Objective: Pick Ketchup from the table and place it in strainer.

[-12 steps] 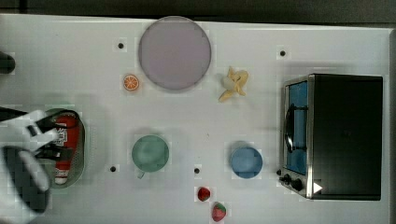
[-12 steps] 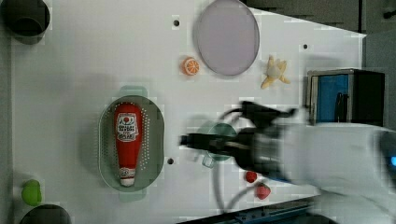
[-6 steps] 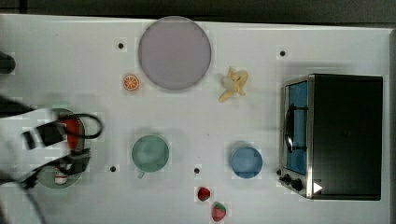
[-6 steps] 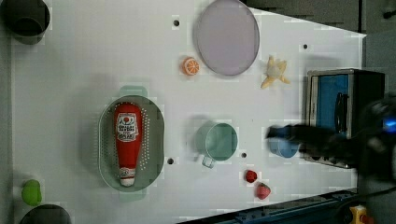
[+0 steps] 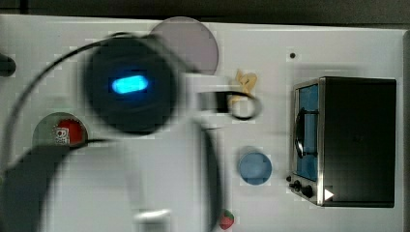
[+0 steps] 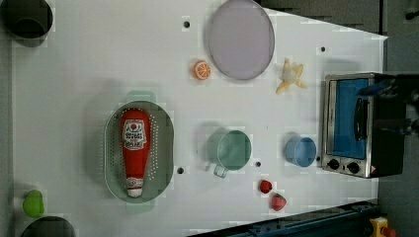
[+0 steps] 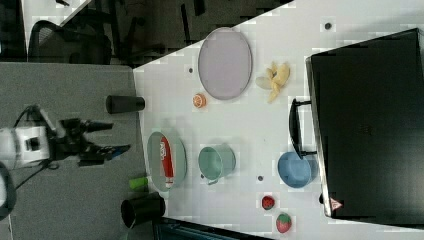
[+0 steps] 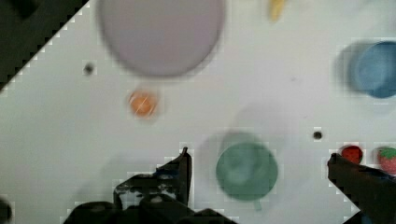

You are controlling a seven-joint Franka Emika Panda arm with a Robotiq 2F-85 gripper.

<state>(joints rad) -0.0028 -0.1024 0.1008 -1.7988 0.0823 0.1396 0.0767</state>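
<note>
The Ketchup, a red bottle with a white label, lies lengthwise inside the pale green strainer. In the right view the Ketchup rests in the strainer with my gripper well off to the right view's left, apart from both. Its fingers stand open with nothing between them. In the wrist view the gripper is spread wide, high above the green mug. The blurred arm hides most of the strainer in the top view.
A green mug, blue bowl and toaster oven stand to the left view's right of the strainer. A purple plate, orange slice, banana and two strawberries lie around.
The arm has pulled away from the strainer and risen, now looming large and blurred in the top view. The Ketchup has stayed lying in the strainer.
</note>
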